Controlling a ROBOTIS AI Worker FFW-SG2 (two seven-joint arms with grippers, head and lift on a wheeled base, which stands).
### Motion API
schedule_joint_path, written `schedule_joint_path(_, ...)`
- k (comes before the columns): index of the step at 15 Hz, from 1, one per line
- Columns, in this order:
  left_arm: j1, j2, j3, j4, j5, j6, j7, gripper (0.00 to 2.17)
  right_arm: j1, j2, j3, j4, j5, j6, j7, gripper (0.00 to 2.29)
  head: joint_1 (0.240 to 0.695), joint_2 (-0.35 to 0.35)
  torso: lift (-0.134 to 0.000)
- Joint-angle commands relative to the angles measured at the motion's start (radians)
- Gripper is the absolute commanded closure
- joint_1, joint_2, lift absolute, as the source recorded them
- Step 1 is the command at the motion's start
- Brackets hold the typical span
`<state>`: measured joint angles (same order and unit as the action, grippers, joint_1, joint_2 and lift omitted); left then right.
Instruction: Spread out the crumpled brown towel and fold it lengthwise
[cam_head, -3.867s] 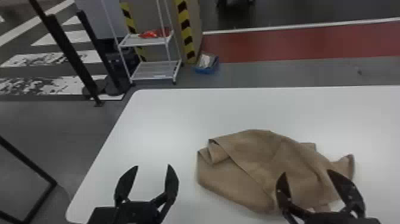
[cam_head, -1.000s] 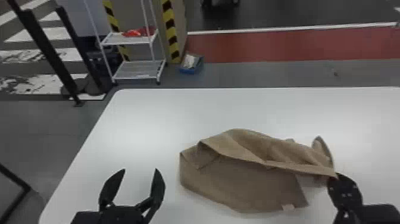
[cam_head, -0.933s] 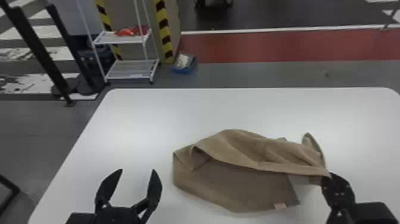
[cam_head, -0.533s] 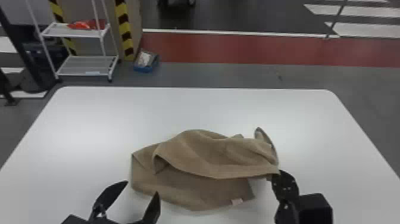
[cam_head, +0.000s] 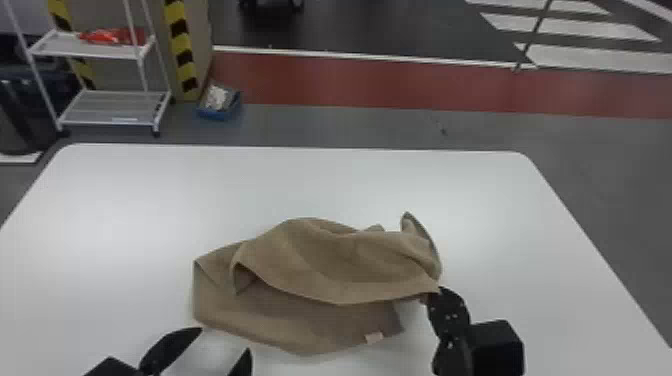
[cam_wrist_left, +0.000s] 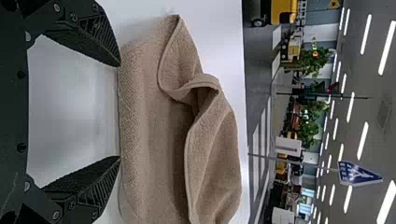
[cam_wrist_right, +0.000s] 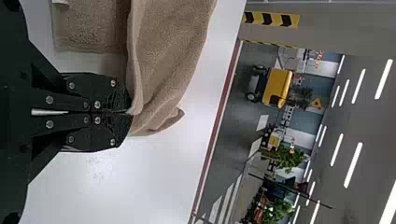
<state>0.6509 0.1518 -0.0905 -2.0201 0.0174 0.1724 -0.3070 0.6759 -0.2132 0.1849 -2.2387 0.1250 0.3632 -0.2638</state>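
The brown towel lies rumpled on the white counter, near the middle of the side toward the robot, with part of it doubled over in a loose, puffed layer on top of a flatter one. The right hand is closed tight, its two black fingers pressed together on the edge of the towel's upper layer at the towel's right end; the right wrist view shows the cloth running out from the fingertips. Just beyond that hold, a corner of cloth curls up to a point. The left hand is spread wide, with nothing held between its fingers, and hangs at the towel's near left side; whether its tips touch the cloth I cannot tell. A small pale tag sits on the near edge of the lower layer, toward the right. On the floor past the counter stand a white wire rack with something red on its upper shelf and, to the right of it, a blue box
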Motion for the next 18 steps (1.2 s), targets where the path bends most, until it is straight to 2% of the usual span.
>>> schedule_joint_path(1,-0.007,-0.001,-0.014,0.000,-0.013,-0.004,0.005,0.20,-0.001,0.000,-0.001,0.002,-0.011,0.001,0.000,1.29,0.695,-0.126,-0.120)
schedule_joint_path(3,-0.017,-0.003,-0.032,-0.002,-0.040,-0.007,0.008,0.20,-0.001,0.000,-0.002,0.004,-0.021,-0.002,0.000,1.29,0.695,-0.130,-0.120)
schedule_joint_path(6,-0.042,-0.001,-0.083,-0.005,-0.154,-0.010,0.017,0.19,-0.001,0.000,-0.002,0.004,-0.028,0.001,0.000,1.29,0.695,-0.154,-0.120)
schedule_joint_path(10,-0.076,-0.001,-0.098,-0.028,-0.201,0.082,-0.003,0.20,-0.001,0.000,-0.002,0.004,-0.045,0.001,0.002,1.29,0.695,-0.181,-0.120)
schedule_joint_path(14,-0.113,0.000,-0.106,-0.049,-0.269,0.220,-0.090,0.21,0.001,0.000,-0.005,0.004,-0.054,-0.002,0.002,1.29,0.695,-0.184,-0.120)
schedule_joint_path(16,-0.113,-0.001,-0.107,-0.055,-0.269,0.223,-0.096,0.22,-0.001,0.000,-0.005,0.004,-0.056,-0.002,0.000,1.29,0.695,-0.186,-0.120)
schedule_joint_path(18,-0.114,-0.003,-0.110,-0.058,-0.267,0.217,-0.096,0.47,-0.001,0.000,-0.005,0.004,-0.058,-0.002,0.000,1.29,0.695,-0.185,-0.120)
